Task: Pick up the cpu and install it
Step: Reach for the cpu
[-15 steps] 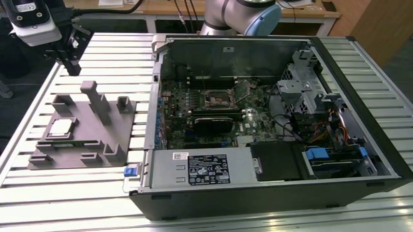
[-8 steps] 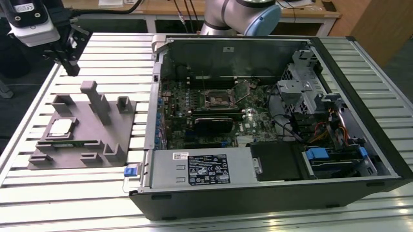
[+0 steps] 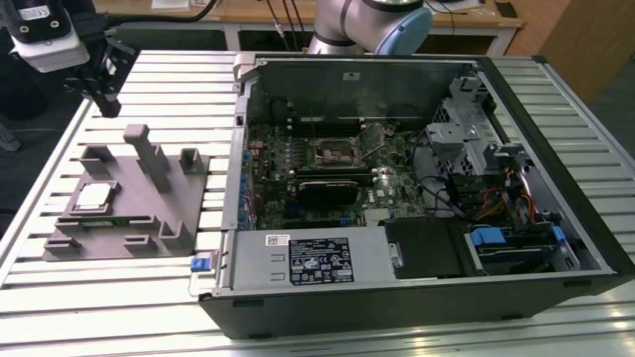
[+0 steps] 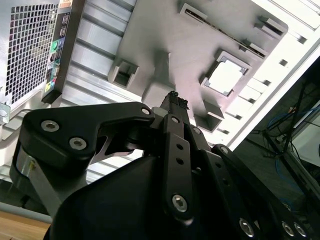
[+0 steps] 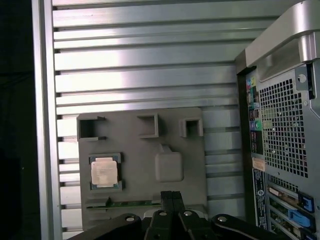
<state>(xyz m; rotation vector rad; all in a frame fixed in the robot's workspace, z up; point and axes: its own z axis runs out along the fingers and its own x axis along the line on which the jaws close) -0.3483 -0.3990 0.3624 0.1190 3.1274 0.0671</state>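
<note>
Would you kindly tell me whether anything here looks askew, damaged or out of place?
Nothing stands out. The cpu lies flat and square in its pocket on the grey fixture; the gripper hangs above, apart from it.

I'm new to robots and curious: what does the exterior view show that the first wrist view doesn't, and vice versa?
Exterior view: inside the open computer case, the black socket frame and a labelled grey box. First wrist view: the case's rear ports and mesh grille. Both: the cpu lying in the grey fixture, and the gripper, shut and empty, apart from it.
</note>
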